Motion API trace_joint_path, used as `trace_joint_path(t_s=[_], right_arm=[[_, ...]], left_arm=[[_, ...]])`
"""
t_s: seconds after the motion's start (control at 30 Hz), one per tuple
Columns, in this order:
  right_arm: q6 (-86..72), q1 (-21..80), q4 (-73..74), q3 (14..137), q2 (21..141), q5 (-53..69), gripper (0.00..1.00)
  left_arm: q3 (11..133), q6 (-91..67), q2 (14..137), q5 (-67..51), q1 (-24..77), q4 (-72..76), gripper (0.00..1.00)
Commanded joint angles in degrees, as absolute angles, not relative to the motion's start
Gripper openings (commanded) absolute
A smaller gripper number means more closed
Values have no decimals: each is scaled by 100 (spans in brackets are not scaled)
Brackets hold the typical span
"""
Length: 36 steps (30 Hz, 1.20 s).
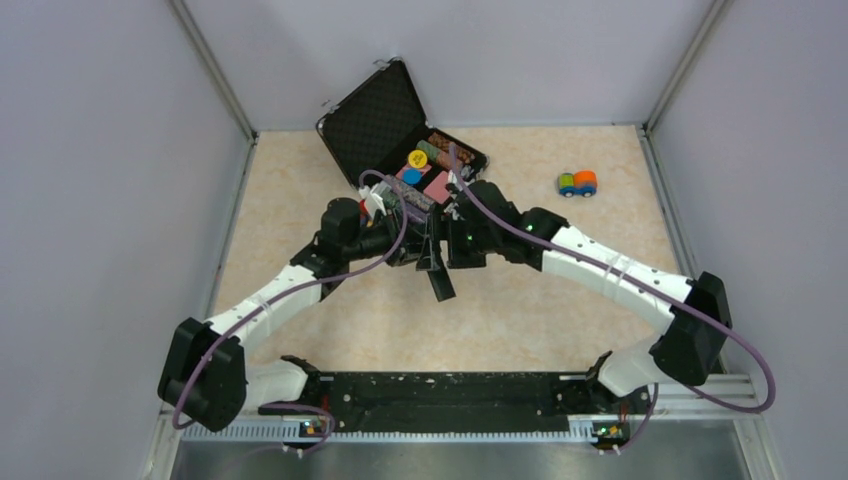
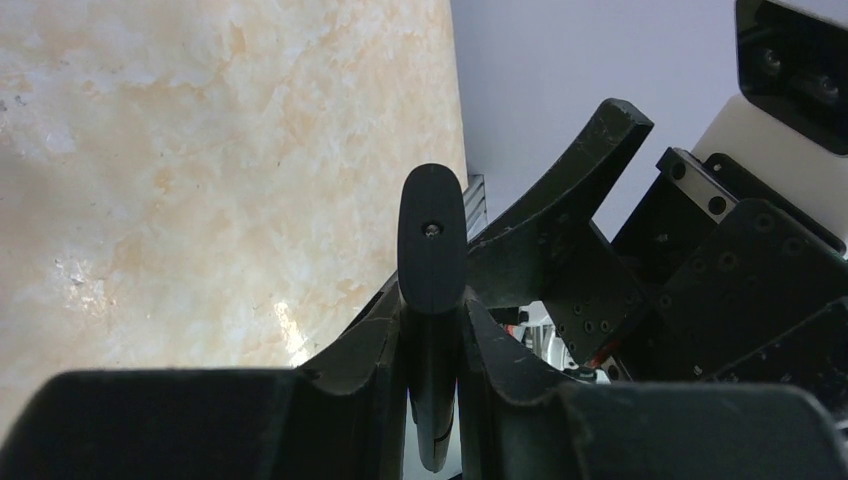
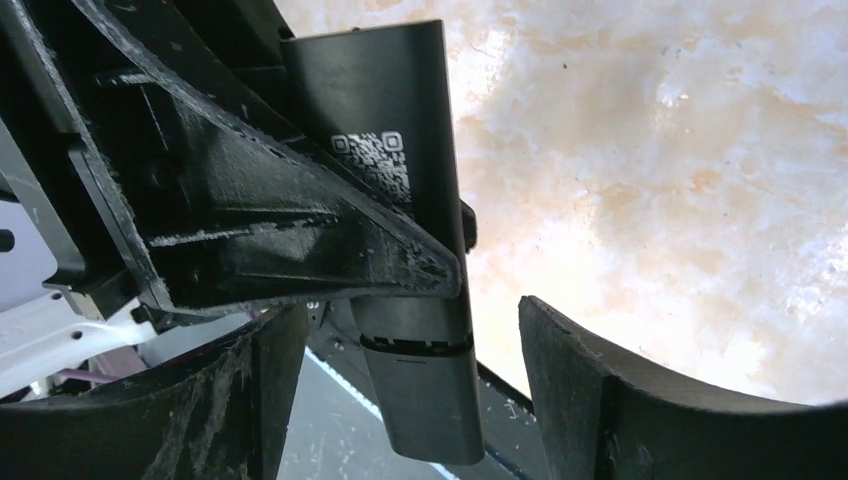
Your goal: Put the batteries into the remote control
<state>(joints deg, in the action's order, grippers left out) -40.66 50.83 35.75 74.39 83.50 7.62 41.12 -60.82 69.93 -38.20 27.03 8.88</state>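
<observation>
The left gripper (image 2: 432, 315) clamps the remote control (image 2: 431, 235) edge-on above the table (image 2: 200, 150). The right gripper (image 3: 408, 320) is spread wide, its fingers (image 3: 570, 380) flanking the remote's end without touching it.

The left arm (image 1: 270, 295) and right arm (image 1: 610, 270) have white link shells and black joint housings. A purple cable (image 1: 773, 388) loops along each. The right gripper (image 3: 410, 320) has black, curved fingers (image 3: 620, 400) with scuffed, rough edges, and black plates (image 2: 720, 270) dotted with screw holes.

marbled table (image 1: 560, 300) with open black case (image 1: 375, 125), toy car (image 1: 577, 184)
</observation>
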Motion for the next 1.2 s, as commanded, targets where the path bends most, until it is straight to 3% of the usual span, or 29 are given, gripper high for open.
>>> trace_joint_path(t_s=[0.0, 0.57, 1.17], right_arm=[[-4451, 4869, 3049, 7224, 7910, 1025, 77], [-6433, 4525, 1898, 5767, 6079, 287, 81], [-6816, 4523, 1148, 5466, 6062, 511, 80]], left_arm=[[4249, -6323, 7001, -3943, 2625, 1167, 0], [4331, -7639, 6539, -3390, 2504, 1830, 0], [4420, -8664, 6253, -2769, 2531, 2114, 0]])
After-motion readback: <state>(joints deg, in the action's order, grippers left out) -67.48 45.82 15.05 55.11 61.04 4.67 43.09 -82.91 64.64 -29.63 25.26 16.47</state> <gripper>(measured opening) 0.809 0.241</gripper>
